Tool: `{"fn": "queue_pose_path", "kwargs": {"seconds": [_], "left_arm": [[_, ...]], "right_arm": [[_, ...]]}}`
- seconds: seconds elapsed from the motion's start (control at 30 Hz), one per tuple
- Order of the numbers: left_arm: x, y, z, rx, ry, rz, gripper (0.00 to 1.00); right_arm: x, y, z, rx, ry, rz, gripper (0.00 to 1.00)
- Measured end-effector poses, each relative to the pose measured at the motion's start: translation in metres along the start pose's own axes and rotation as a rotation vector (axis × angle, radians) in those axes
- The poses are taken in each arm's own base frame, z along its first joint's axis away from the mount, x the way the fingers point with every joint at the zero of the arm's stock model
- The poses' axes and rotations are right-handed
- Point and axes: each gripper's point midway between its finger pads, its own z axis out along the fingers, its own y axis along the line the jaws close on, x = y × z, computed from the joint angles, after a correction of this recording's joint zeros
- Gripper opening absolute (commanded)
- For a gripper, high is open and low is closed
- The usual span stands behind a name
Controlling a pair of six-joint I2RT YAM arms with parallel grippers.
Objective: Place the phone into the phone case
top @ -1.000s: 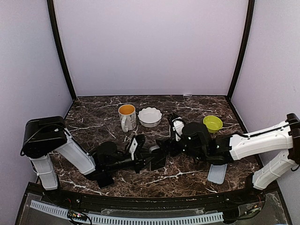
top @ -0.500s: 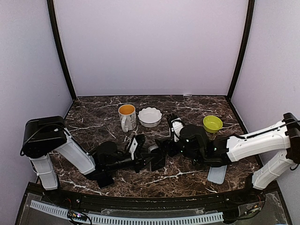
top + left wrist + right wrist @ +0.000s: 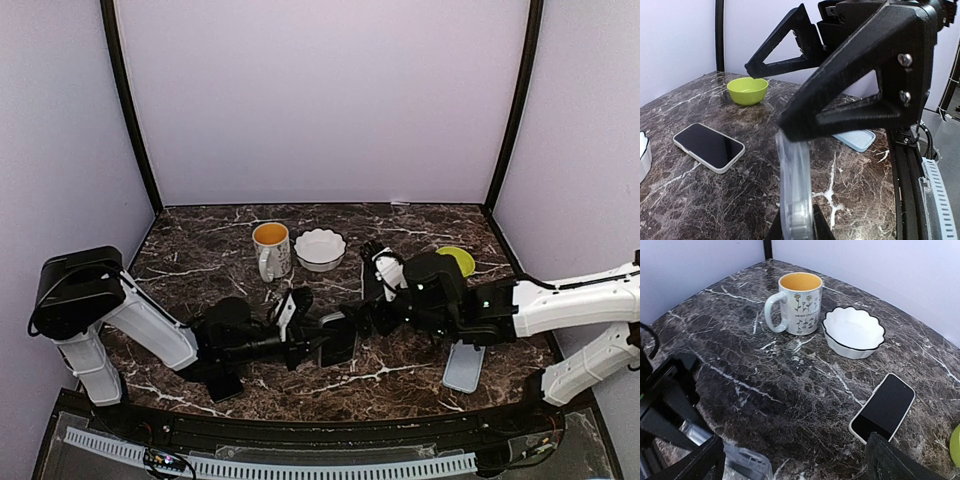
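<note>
A: What's the tally on the counter (image 3: 200, 240)?
B: Two phones (image 3: 884, 406), one mug (image 3: 797, 302).
A: Anything else in pairs?
B: A white bowl (image 3: 854, 332) and a green bowl (image 3: 747, 90), so two of that kind. Likewise a clear case (image 3: 795, 190) and a blue case (image 3: 463, 368), two there.
A: Seven things, then?
B: Seven, in four kinds.

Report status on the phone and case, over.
Left end effector shut on clear case, held on edge. Right end effector open, close to the case. Phone flat on table, face up, not yet cased. Nothing on top of it.
</note>
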Motion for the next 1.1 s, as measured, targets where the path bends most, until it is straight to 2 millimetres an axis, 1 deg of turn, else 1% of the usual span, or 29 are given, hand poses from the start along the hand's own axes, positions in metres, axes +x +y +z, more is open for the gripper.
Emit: {"fn": "queue_pose_path", "kwargs": {"seconds": [0.13,0.2,0.23,0.3,0.37,0.47,0.5,0.57,0.67,0.73,0.8,0.83,0.93,1.07,1.1], "left_arm": [[-0.021,-0.01,-0.001,0.05,-0.023,0.006,0.0],[-0.038,-0.017,-0.001,0.084,-0.043,0.016,0.0],[-0.049,-0.022,-0.002,0.109,-0.055,0.024,0.0],[-0.072,-0.031,-0.003,0.15,-0.082,0.039,0.0],[-0.096,-0.04,-0.004,0.193,-0.113,0.055,0.0],[-0.123,-0.051,-0.009,0.248,-0.154,0.071,0.0],[-0.129,-0.054,-0.01,0.263,-0.164,0.077,0.0],[-0.135,-0.059,-0.011,0.286,-0.166,0.082,0.0],[-0.133,-0.062,-0.01,0.311,-0.139,0.077,0.0],[-0.128,-0.064,-0.01,0.322,-0.12,0.071,0.0],[-0.124,-0.064,-0.009,0.325,-0.1,0.064,0.0],[-0.124,-0.064,-0.009,0.326,-0.093,0.06,0.0],[-0.122,-0.066,-0.01,0.362,-0.067,0.007,0.0],[-0.125,-0.07,-0.011,0.385,-0.065,-0.004,0.0],[-0.126,-0.07,-0.011,0.387,-0.067,-0.005,0.06]], "right_arm": [[-0.018,-0.004,-0.029,-0.177,-0.008,-0.015,0.98],[-0.028,-0.008,-0.044,-0.237,-0.02,-0.019,0.97],[-0.033,-0.008,-0.051,-0.265,-0.026,-0.022,0.96],[-0.04,-0.002,-0.062,-0.325,-0.033,-0.031,0.92],[-0.045,0.009,-0.074,-0.403,-0.04,-0.039,0.86],[-0.049,0.023,-0.084,-0.494,-0.049,-0.045,0.78],[-0.049,0.028,-0.087,-0.525,-0.046,-0.038,0.72],[-0.05,0.033,-0.09,-0.561,-0.046,-0.044,0.63],[-0.053,0.039,-0.095,-0.601,-0.047,-0.036,0.48],[-0.055,0.042,-0.098,-0.625,-0.049,-0.03,0.29],[-0.056,0.046,-0.101,-0.649,-0.051,-0.032,0.07],[-0.057,0.048,-0.102,-0.662,-0.05,-0.034,0.0],[-0.055,0.053,-0.107,-0.703,-0.059,-0.086,0.0],[-0.056,0.055,-0.112,-0.721,-0.066,-0.098,0.0],[-0.057,0.055,-0.113,-0.722,-0.07,-0.098,0.0]]}}
